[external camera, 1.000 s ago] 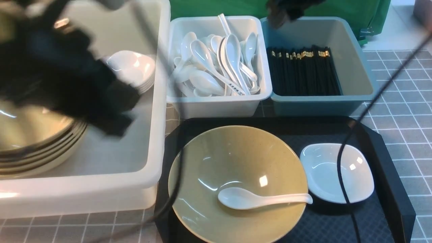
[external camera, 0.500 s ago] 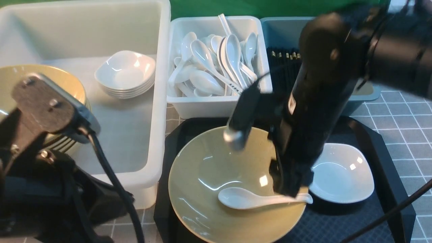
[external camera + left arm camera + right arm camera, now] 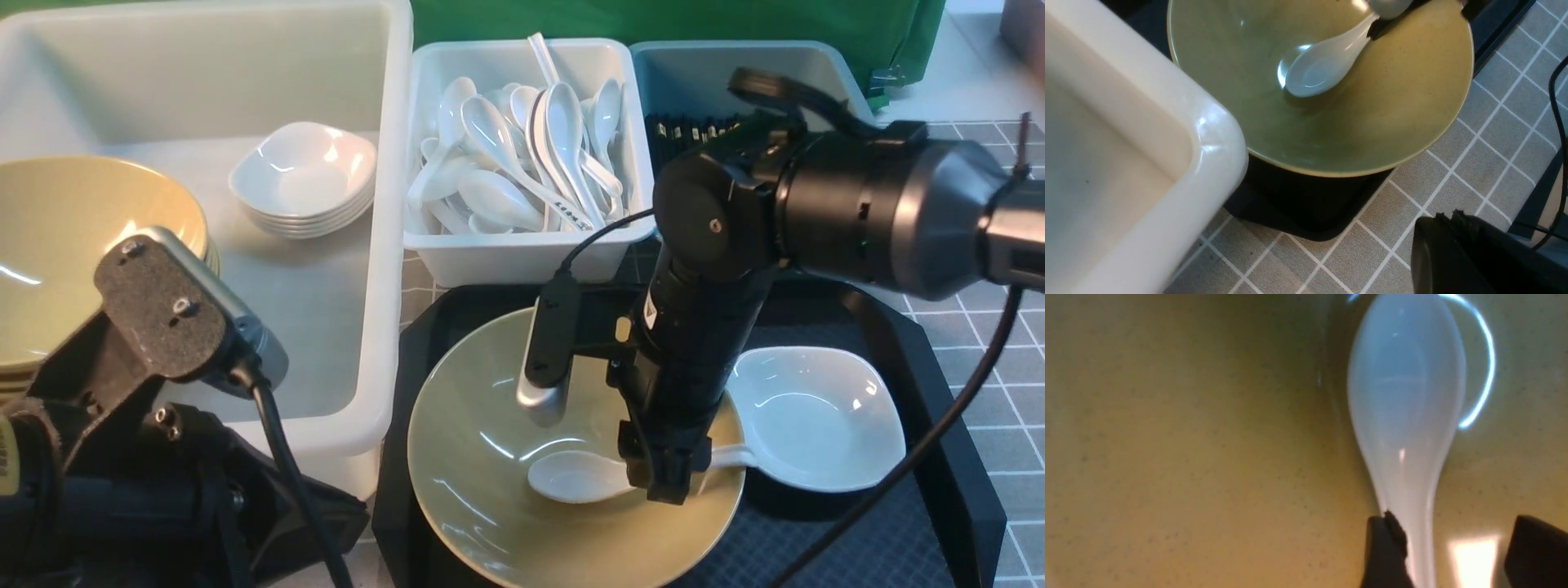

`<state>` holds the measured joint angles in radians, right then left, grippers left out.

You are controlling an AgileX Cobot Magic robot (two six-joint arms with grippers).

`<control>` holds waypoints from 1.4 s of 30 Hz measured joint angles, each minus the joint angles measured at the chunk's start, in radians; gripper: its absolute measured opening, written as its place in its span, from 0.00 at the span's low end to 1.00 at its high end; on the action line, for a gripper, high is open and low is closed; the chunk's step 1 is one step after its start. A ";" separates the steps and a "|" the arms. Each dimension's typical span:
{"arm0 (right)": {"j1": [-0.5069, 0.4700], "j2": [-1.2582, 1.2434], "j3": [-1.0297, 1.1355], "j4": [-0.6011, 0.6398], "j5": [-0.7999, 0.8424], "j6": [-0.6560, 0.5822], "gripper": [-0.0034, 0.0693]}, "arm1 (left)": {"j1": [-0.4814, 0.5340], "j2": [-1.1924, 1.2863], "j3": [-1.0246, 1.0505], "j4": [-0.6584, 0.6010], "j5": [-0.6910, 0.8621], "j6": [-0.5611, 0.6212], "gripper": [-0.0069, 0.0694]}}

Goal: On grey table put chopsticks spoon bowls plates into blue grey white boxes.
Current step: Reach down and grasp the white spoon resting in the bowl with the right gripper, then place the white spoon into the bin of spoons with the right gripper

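Two right fingers (image 3: pixel 1384 555) stand spread astride the spoon (image 3: pixel 1406 396) handle in the bowl (image 3: pixel 490 506). My left fingers (image 3: pixel 1453 253) are pressed together.

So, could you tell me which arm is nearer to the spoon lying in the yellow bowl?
Right. The right gripper is down in the bowl, open fingers astride the spoon handle; the left arm sits off beside the white tub.

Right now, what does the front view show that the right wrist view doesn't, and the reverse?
Front only: the tub, white bin, blue bin, dish and tray. Right wrist only: the fine specks in the bowl's glaze. Both: the spoon lying in the bowl.
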<state>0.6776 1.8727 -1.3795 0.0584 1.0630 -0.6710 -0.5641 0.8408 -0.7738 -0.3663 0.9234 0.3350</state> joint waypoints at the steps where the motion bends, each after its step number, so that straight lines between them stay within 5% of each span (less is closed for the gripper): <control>1: 0.000 0.005 0.000 0.000 0.005 0.000 0.62 | 0.000 0.000 0.000 0.000 -0.002 0.005 0.08; 10: 0.001 0.030 0.000 0.002 0.083 -0.001 0.61 | 0.000 0.000 0.000 -0.001 -0.010 0.025 0.08; 17: 0.001 0.030 -0.001 0.002 0.095 -0.003 0.26 | 0.000 0.000 0.000 -0.001 -0.039 0.027 0.08; 23: 0.001 0.008 -0.092 -0.013 0.119 0.037 0.27 | 0.000 0.000 0.000 -0.001 -0.089 0.005 0.08; 32: -0.051 -0.020 -0.375 -0.128 0.012 0.228 0.27 | 0.001 0.174 -0.083 0.183 -0.205 -0.234 0.08; 42: -0.210 0.109 -0.520 -0.030 -0.242 0.433 0.27 | 0.016 0.415 -0.358 0.306 -0.209 -0.137 0.08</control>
<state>0.4677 1.9817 -1.8993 0.0282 0.8211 -0.2384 -0.5483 1.2563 -1.1321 -0.0601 0.7143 0.1982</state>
